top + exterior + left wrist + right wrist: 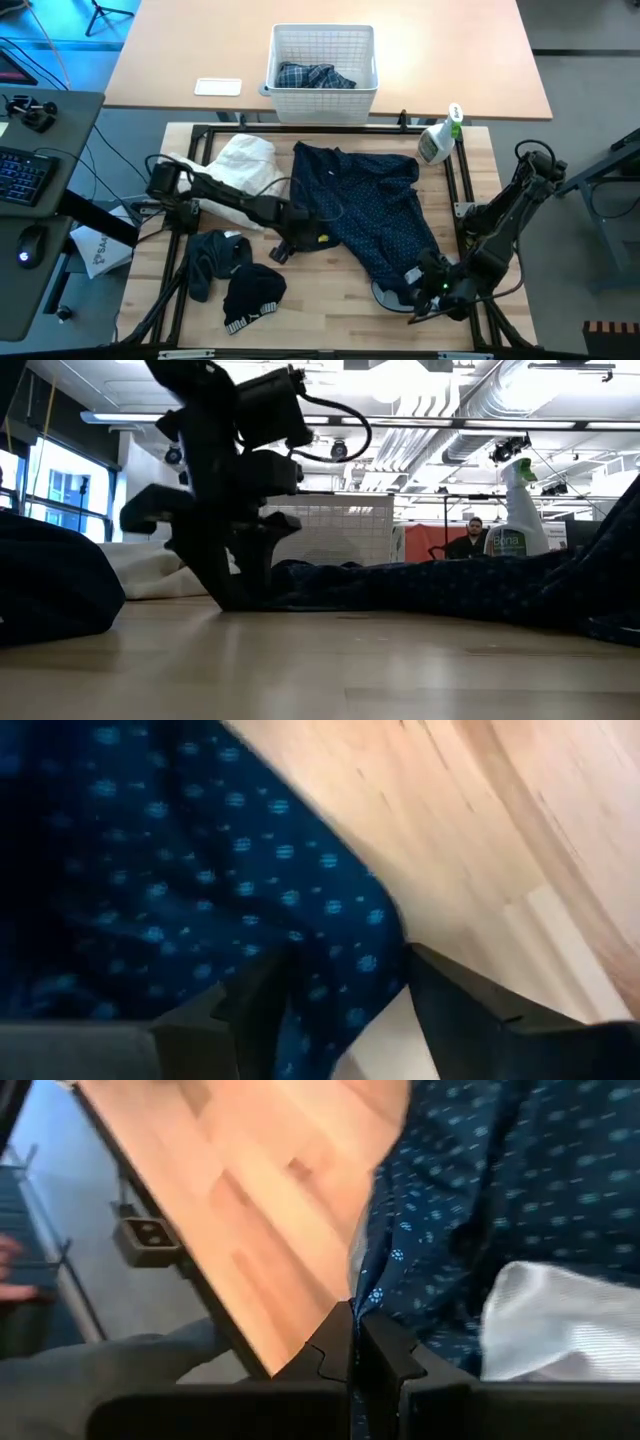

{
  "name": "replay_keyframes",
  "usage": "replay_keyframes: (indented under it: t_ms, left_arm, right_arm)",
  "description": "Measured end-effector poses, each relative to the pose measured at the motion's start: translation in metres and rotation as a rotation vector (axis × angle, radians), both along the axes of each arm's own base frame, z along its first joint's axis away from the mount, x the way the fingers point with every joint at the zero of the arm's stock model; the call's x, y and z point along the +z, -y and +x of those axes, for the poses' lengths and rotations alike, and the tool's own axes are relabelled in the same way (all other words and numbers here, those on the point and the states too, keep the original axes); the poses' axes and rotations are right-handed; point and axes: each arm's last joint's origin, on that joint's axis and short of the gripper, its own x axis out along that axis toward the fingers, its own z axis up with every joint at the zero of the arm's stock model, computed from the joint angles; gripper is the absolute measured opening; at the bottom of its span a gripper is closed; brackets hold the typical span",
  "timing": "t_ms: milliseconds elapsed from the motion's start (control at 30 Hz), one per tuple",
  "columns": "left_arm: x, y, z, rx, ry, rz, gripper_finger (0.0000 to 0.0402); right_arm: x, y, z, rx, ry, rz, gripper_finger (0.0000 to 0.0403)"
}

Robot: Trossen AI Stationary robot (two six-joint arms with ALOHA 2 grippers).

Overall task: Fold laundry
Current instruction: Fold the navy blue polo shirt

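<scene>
- The left gripper (300, 238) is down on the wooden worktop (330, 305) at the left edge of the navy dotted shirt (375, 215).
- In the left wrist view its two fingers (255, 1005) stand apart, with a flap of the navy dotted cloth lying between them; whether they pinch it I cannot tell.
- In the low view this gripper (235, 595) reaches down to the worktop right at the edge of the shirt (450, 585).
- The right gripper (432, 290) sits at the near right corner of the shirt, raised above the worktop.
- Its fingers (340, 1350) are pressed together, and the hem of the dotted shirt (520, 1190) runs down into them, so it has the cloth pinched.
- Just beside that gripper, pale white fabric (560, 1325) shows under the navy cloth.
- The shirt lies spread between the two grippers, rumpled, with its far end near the back rail.
- Near the left gripper, on its outer side, lie two small dark pieces (235, 280), one with a striped cuff.
- Behind the left arm lies a white cloth (245, 165).
- Beyond the shirt, well away from both grippers, a white basket (322, 95) holds a blue plaid shirt (312, 76).
- A spray bottle (440, 138) stands at the far right corner, well behind the right gripper.
</scene>
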Motion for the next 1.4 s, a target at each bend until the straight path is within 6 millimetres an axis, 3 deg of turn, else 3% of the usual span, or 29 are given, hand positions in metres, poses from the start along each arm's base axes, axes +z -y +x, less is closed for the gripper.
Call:
replay_keyframes:
  t_ms: [67,167,233,300,400,467,600,700,800,933,1067,1167,1400]
  left_arm:
    - [-0.009,0.005,0.000,-0.012,-0.037,0.011,0.0168]
    - [-0.010,0.011,-0.004,-0.007,-0.061,0.076,0.0093]
    - [-0.004,0.011,-0.008,0.003,-0.070,0.121,0.0031]
    - [0.007,0.005,-0.015,0.051,-0.089,0.180,0.0013]
    - [0.035,-0.006,-0.037,0.119,-0.108,0.356,0.0003]
    - [0.071,-0.008,-0.044,0.178,0.015,0.406,0.0002]
    - [0.125,-0.017,-0.086,0.241,0.105,0.464,0.0001]
    - [0.164,-0.023,-0.120,0.298,0.239,0.475,0.0001]
    - [0.188,-0.030,-0.150,0.338,0.335,0.452,0.0000]
    - [0.211,-0.034,-0.185,0.377,0.478,0.411,0.0000]
    - [0.224,-0.037,-0.210,0.424,0.580,0.367,0.0000]
    - [0.230,-0.039,-0.225,0.460,0.638,0.351,0.0000]
    - [0.235,-0.043,-0.238,0.525,0.693,0.402,0.0000]
  right_arm:
    - [0.001,-0.005,0.004,0.017,0.033,0.038,0.0000]
    - [-0.004,-0.020,0.012,0.058,0.073,0.087,0.0000]
    - [-0.012,-0.033,0.019,0.083,0.089,0.123,0.0000]
    - [-0.026,-0.048,0.026,0.116,0.074,0.166,0.0000]
    - [-0.053,-0.069,0.036,0.172,-0.002,0.252,0.0000]
    - [-0.072,-0.080,0.037,0.158,-0.105,0.316,0.0000]
    - [-0.089,-0.099,0.034,0.113,-0.253,0.378,0.0000]
    - [-0.087,-0.108,0.032,0.049,-0.277,0.406,0.0000]
    - [-0.081,-0.112,0.033,0.019,-0.246,0.423,0.0011]
    - [-0.067,-0.117,0.041,0.031,-0.192,0.471,0.0069]
    - [-0.041,-0.118,0.052,0.077,-0.112,0.529,0.0143]
    - [-0.024,-0.111,0.055,0.035,-0.140,0.522,0.0176]
    - [-0.013,-0.086,0.054,-0.202,-0.315,0.318,0.0176]
